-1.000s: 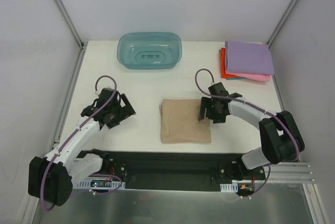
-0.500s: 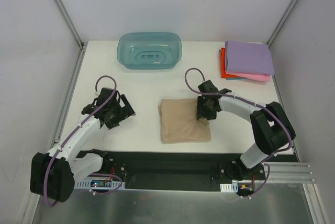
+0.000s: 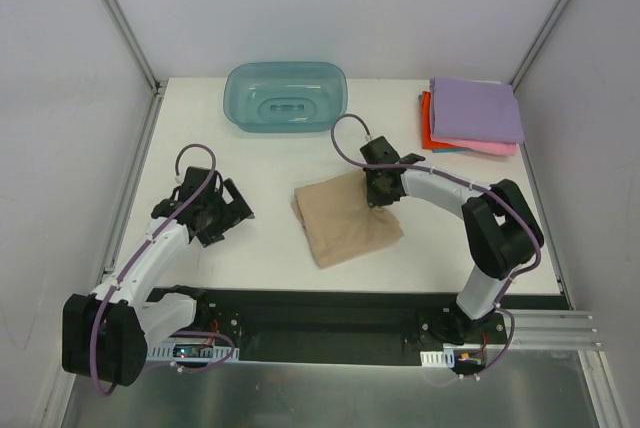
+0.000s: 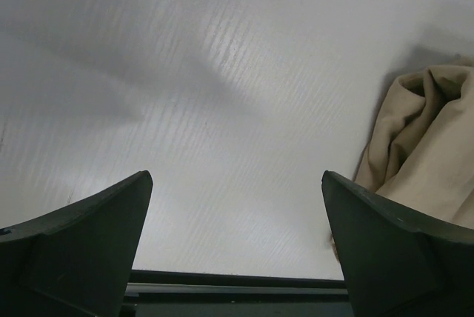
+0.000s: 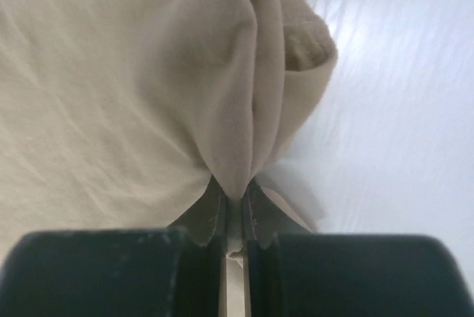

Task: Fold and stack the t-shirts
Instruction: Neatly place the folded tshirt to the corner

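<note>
Left pincer (image 3: pixel 224 210): fingers (image 4: pixel 89 235) spread wide with nothing between them, low over bare tabletop at about 9 o'clock from the tan shirt and apart from it.
White tabletop (image 3: pixel 270 163): carries everything named here; the arm bases sit along its 6 o'clock edge.
Translucent teal plastic tub (image 3: pixel 240 98): oblong with rounded corners, near the far edge at about 11 o'clock from the tabletop's middle, well apart from both pincers.
Tan-beige folded cloth t-shirt (image 3: pixel 340 228): lies near the middle of the tabletop, skewed to its edges, with the middle of its right-hand edge gathered into a raised ridge; in the left wrist view its rumpled edge (image 4: pixel 422 147) shows at 3 o'clock.
Right pincer (image 3: pixel 377 188): fingers pressed together on that ridge of tan cloth, which runs up from between the tips (image 5: pixel 233 197) in the right wrist view.
Stack of folded t-shirts: in the 1 o'clock corner of the tabletop, well apart from the tan one.
Lilac-purple t-shirt (image 3: pixel 478 108): on top of the stack.
Pink t-shirt (image 3: pixel 492 147): under the lilac one, its edge showing at 6 o'clock.
Red-orange t-shirt (image 3: pixel 427 126): lower still, showing at 9 o'clock.
</note>
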